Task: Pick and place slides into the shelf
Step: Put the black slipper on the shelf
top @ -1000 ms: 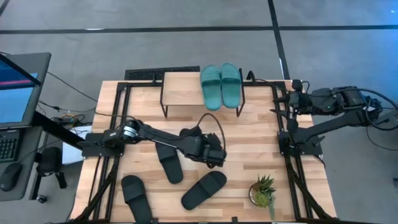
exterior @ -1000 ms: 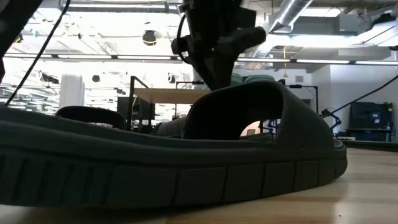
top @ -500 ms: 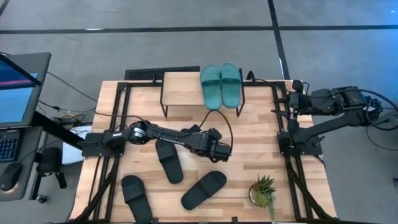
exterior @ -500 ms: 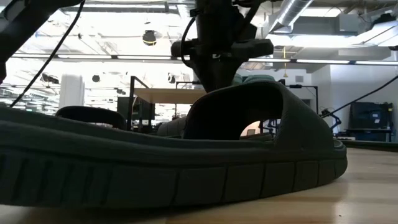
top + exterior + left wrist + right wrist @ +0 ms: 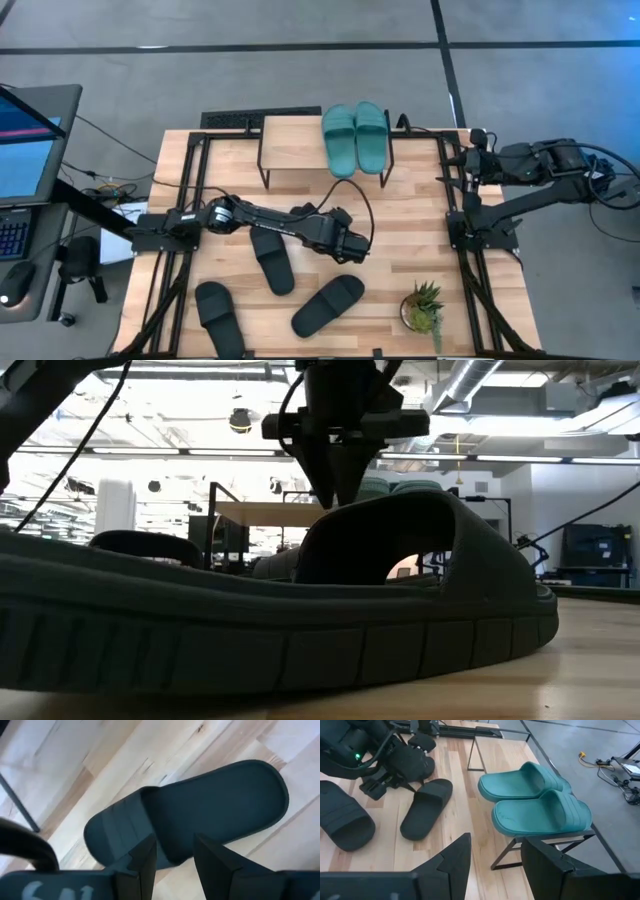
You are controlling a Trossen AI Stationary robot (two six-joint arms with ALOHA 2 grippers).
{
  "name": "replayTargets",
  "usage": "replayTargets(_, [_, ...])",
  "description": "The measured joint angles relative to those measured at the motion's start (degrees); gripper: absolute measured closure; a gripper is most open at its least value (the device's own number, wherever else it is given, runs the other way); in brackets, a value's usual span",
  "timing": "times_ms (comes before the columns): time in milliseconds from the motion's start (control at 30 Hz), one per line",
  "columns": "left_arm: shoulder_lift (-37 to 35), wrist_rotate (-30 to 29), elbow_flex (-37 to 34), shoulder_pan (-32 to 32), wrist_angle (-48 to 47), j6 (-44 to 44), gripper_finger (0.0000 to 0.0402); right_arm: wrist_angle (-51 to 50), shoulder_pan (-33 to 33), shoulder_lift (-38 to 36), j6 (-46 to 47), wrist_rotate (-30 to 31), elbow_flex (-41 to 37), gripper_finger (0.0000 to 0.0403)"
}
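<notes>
Slide, black, lies on the table right under the left claw, which hangs over its strap end. In the left wrist view the slide fills the space past the two fingers, which stand part-open with nothing between them; strap nearest the claw, bare heel end farther off. From above, its long axis runs on a slant: strap end to the left, heel end to the right. The left arm is much the nearer; the right claw waits part-open and empty at the table's far right corner, beside the shelf. Two teal slides already sit side by side on the shelf's right half. Two more black slides lie to the left. My guess: the claw need only drop onto the strap.
</notes>
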Motion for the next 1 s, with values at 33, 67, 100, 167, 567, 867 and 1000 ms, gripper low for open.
replayTargets(33, [0.0,0.0,0.1,0.0,-1.1,-0.6,0.0285,0.0,0.0,0.0,0.0,0.0,0.0,0.0242])
replayTargets(67, [0.0,0.1,0.3,0.0,-2.4,-1.1,0.0285,0.1,0.0,0.0,0.0,0.0,0.0,0.0242])
replayTargets(100, [0.0,0.2,0.4,0.0,-3.5,-1.5,0.0285,0.2,0.0,0.0,0.0,0.0,0.0,0.0242])
replayTargets(167, [0.0,0.8,0.5,0.0,-4.6,-1.5,0.0285,0.4,0.0,0.0,0.0,0.0,0.0,0.0242])
replayTargets(567, [0.0,4.3,0.5,0.7,-4.5,-1.4,0.0285,0.4,0.0,0.0,0.5,0.0,0.0,0.0242])
replayTargets(867, [0.0,4.6,0.5,1.7,-3.0,1.7,0.0273,0.4,0.0,0.0,0.4,-0.1,0.0,0.0242])
replayTargets(1000, [0.1,4.3,0.4,2.2,-3.0,2.5,0.0264,0.4,0.0,0.0,0.4,-0.1,0.0,0.0242])
